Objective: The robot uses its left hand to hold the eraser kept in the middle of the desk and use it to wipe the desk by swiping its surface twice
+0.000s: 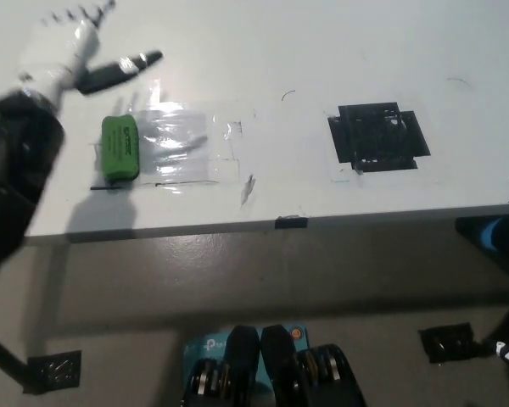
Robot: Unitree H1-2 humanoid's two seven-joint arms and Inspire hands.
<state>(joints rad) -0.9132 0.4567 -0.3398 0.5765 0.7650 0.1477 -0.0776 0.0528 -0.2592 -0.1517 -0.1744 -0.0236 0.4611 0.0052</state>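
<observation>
The green eraser (120, 148) lies flat on the white table (263, 51), over on the left part of it, its long side running away from the near edge. Nothing is holding it. It sits just at the left end of a patch of clear, shiny tape or plastic film (182, 146) stuck to the tabletop, and a thin dark line (153, 184) runs along the table just below both of them.

The white left hand (68, 42) is above and to the left of the eraser, up near the top-left corner, well clear of it — its fingers (123, 68) are spread apart and empty, with one dark-tipped digit reaching out to the right over the table beyond the eraser's far end. The dark forearm behind it comes down the left edge of the view, blurred.

Further right, well apart from the eraser, there is a black square of tape (379, 136) marked on the table, with a few faint pen scribbles scattered around it. A small dark tab (291, 222) sits on the near edge of the table. Below the table is a grey floor — a small black plate (53, 371) lies on it at lower left and another (445, 342) at lower right. Only a fingertip of the right hand is in sight, at the lower right edge
</observation>
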